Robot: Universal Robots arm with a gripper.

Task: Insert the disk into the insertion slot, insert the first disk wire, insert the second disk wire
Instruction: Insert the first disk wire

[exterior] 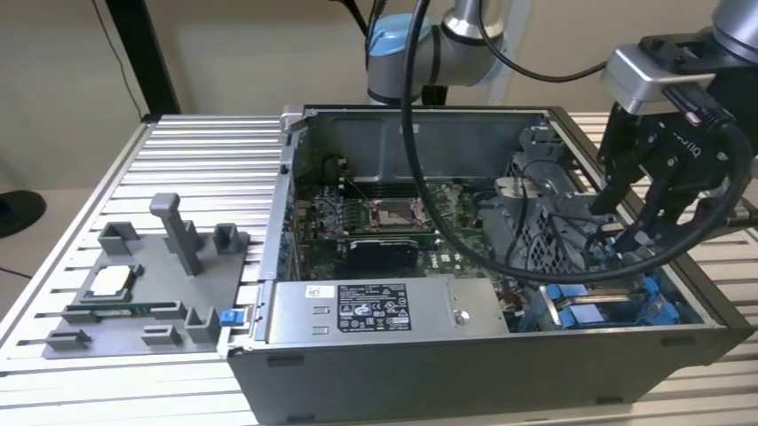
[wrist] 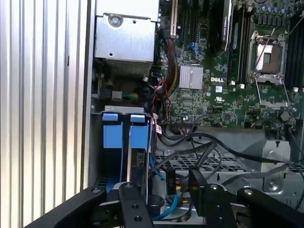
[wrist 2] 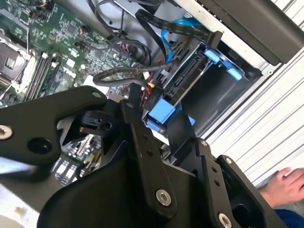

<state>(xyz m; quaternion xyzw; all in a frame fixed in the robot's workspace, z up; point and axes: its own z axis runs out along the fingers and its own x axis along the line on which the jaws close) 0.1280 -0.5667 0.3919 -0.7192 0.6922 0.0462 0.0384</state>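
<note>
Grey sheet metal makes up the open computer case [exterior: 474, 373], which is laid on its side on the slatted aluminium table [exterior: 201, 160]. The end effector [exterior: 627, 222] is held above the corner of the case at the exterior view's right, with its black fingers [wrist: 129, 204] spread apart and nothing gripped.

Below it the insertion slot [exterior: 616, 306] is marked out by blue rails, just beside the grey labelled power-supply box [exterior: 367, 311]. The disk [wrist 2: 190, 76] is seen edge-on in the second wrist view, standing in the slot within its blue carrier frame. How fully it is seated cannot be told.

In the first wrist view a black connector [wrist: 171, 180] with red and yellow wires is seen between the two fingers and, as far as can be made out, is touched by neither. Whether it is plugged into the disk cannot be told. A blue cable [wrist: 164, 211] is curled near it.

The green motherboard [exterior: 379, 222] is exposed in the middle of the case. A grey fixture plate [exterior: 142, 302] with upright posts is set on the table at the exterior view's left, close beside the case. A person's hand [wrist 2: 285, 183] is rested on the table beside the case.
</note>
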